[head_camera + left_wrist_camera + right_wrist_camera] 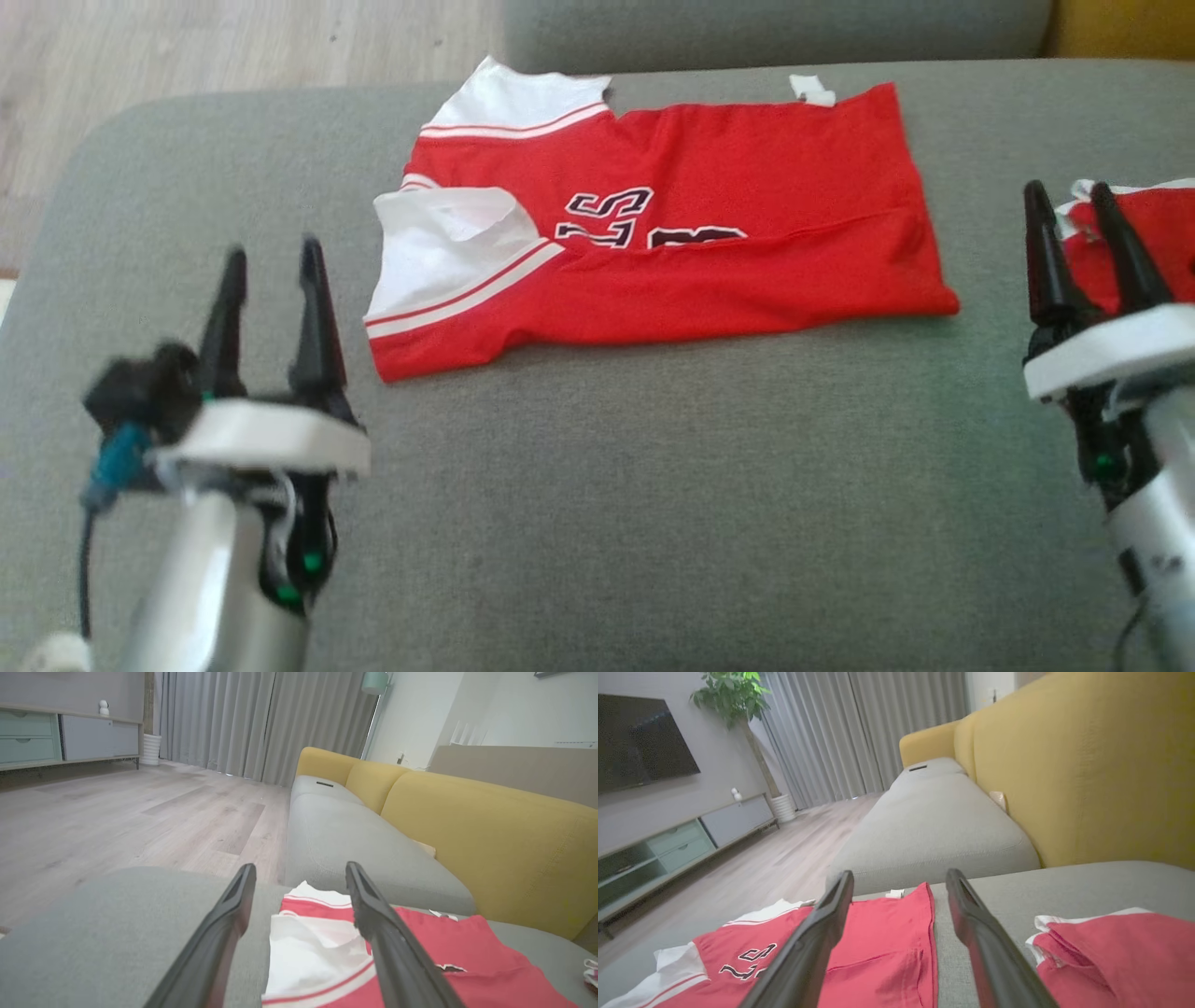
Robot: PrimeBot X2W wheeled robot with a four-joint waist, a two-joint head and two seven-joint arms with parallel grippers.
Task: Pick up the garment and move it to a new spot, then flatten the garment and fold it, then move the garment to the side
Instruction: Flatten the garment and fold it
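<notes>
In the head view, the garment (672,252), a red jersey with white sleeves and dark lettering, lies folded lengthwise on the grey sofa seat (653,485), towards its far edge. The left gripper (273,250) hovers at the lower left, near the jersey's sleeve end but apart from it, its jaws spread and empty. The right gripper (1068,189) stands at the right edge, jaws likewise spread with nothing between them. Just behind it lies a second red garment (1158,243).

In the left wrist view, the left gripper (300,865) shows both dark fingers wide apart above the seat. The garment (444,947) lies beneath and beyond the right-hand finger, white sleeve nearest. A yellow backrest (490,835) rises on the right; wood floor (117,812) and grey curtains (233,718) lie beyond.

In the right wrist view, the right gripper (900,872) has its jaws parted and empty. The garment (887,942) lies flat under the left-hand finger, while the second red garment (1120,952) sits bunched at the lower right, a strip of grey seat between them.
</notes>
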